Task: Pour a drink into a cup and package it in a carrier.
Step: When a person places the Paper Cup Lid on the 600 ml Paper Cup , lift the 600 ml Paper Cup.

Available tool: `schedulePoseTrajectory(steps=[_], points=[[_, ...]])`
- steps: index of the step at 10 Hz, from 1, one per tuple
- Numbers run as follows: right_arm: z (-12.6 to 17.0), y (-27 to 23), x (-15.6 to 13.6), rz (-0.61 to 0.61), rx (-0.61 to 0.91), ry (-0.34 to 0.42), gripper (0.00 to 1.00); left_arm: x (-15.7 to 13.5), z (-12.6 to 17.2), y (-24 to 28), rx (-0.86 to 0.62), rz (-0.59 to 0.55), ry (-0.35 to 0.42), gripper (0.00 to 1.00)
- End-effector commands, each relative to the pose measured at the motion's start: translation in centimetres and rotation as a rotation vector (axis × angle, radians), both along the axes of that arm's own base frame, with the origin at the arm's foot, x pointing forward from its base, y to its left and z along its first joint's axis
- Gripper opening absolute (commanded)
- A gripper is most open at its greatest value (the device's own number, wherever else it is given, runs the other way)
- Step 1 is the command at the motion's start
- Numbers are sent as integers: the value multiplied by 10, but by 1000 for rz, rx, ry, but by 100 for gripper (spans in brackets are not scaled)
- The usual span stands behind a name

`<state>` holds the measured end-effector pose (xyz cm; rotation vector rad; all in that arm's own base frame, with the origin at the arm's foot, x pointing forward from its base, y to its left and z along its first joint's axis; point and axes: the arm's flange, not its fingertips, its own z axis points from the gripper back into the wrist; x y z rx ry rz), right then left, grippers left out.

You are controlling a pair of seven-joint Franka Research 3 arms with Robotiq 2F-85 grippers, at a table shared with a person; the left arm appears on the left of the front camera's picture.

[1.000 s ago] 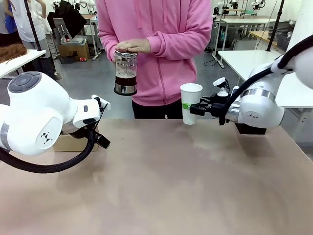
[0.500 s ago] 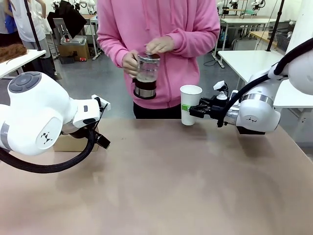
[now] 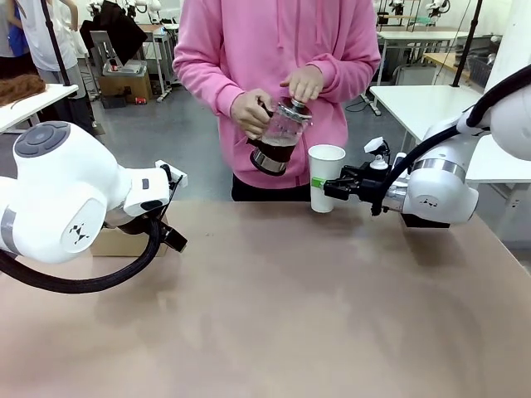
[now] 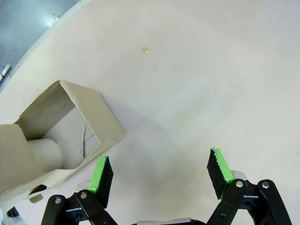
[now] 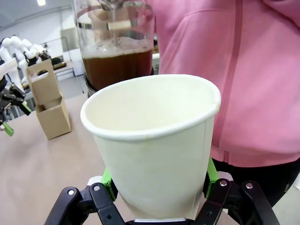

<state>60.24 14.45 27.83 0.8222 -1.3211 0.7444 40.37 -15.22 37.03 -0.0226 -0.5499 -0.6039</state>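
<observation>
1. The right gripper (image 5: 159,190) pinches the cup (image 5: 154,136) low on its sides, green pads pressed against the paper, and holds it upright at the far edge of the table (image 3: 290,315).
2. A person in pink tilts the press jug (image 3: 278,137) toward the cup's open rim, one hand (image 3: 249,112) at its side and the other hand (image 3: 304,81) on the lid. The drink (image 5: 117,70) sits in the jug's lower part.
3. The left gripper (image 4: 159,171) hangs over the table's left side, fingers spread wide and gripping nothing.
4. The carrier (image 4: 61,131) stands just beside it, with a pale round shape inside, possibly a cup.
</observation>
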Motion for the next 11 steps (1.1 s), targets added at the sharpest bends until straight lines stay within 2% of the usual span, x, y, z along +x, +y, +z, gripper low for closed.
schedulePoseTrajectory(steps=[1,11], points=[[2,4,-1,-17,-8,10,80,0,0,0,-2,0,0,100],[2,4,-1,-17,-8,10,80,0,0,0,-2,0,0,100]])
